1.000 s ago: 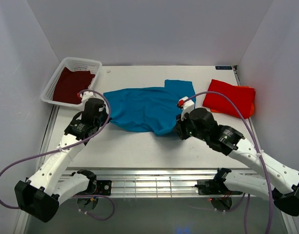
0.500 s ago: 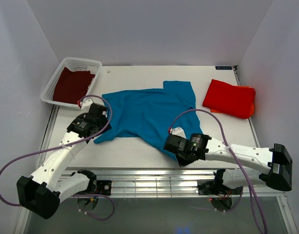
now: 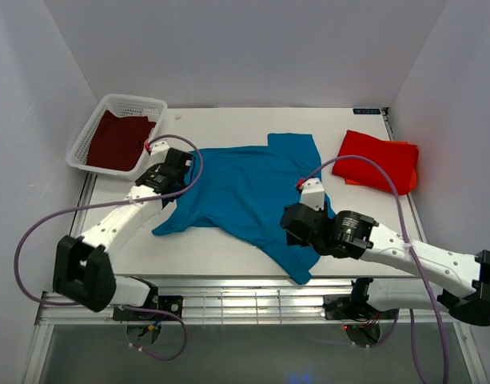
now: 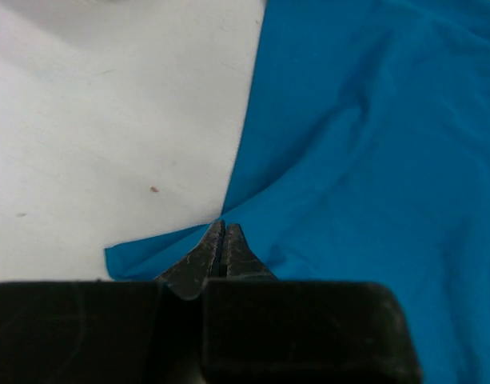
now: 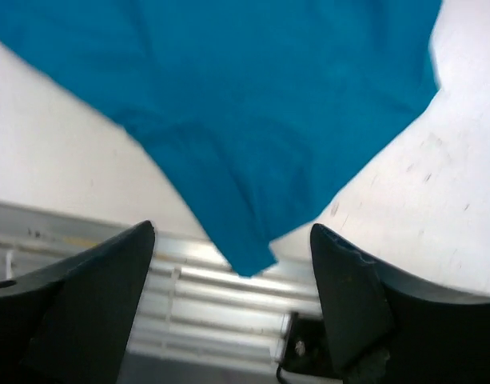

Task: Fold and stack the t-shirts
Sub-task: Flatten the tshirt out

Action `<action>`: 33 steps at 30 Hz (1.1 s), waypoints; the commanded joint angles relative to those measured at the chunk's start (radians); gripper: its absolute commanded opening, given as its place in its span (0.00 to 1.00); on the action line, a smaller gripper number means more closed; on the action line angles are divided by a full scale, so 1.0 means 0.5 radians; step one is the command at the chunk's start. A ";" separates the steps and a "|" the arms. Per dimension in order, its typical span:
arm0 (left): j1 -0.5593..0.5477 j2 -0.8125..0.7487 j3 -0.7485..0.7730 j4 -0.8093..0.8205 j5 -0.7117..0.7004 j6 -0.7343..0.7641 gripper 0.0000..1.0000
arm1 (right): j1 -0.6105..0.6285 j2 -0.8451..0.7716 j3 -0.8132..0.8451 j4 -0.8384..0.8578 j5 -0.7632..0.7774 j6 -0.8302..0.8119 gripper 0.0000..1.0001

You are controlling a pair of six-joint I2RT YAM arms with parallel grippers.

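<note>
The left arm reaches forward, left gripper (image 4: 222, 234) clenched at the teal t-shirt (image 4: 364, 144) edge (grasp unclear); right gripper (image 5: 231, 234) hangs released, nothing between its jaws.

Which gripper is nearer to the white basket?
Left. The left gripper sits just right of the white basket, at the edge of the teal shirt; the right gripper is far across it, near the front edge of the table.

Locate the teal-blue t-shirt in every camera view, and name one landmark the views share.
Top external: teal-blue t-shirt spread out mid-table.
Left wrist: t-shirt fills the right side.
Right wrist: t-shirt upper centre, corner past the table's near edge.
Shared landmark: the white table.
</note>
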 commanded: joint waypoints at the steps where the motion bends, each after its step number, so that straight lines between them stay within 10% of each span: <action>1: 0.017 0.286 0.128 0.297 0.065 0.078 0.00 | -0.296 -0.191 -0.148 0.464 0.340 -0.263 0.58; 2: 0.020 0.363 0.156 0.324 0.075 0.062 0.00 | -0.386 -0.282 -0.216 0.760 0.310 -0.455 0.19; 4: 0.047 0.584 0.226 0.385 0.105 0.053 0.00 | -0.652 -0.341 -0.393 1.050 0.153 -0.637 0.08; 17: 0.149 1.109 0.380 0.410 0.115 0.068 0.00 | -1.381 0.516 -0.403 1.968 -0.718 -1.098 0.08; 33: 0.348 1.216 0.279 0.462 0.219 0.053 0.00 | -1.593 1.214 -0.259 1.775 -0.988 -1.031 0.08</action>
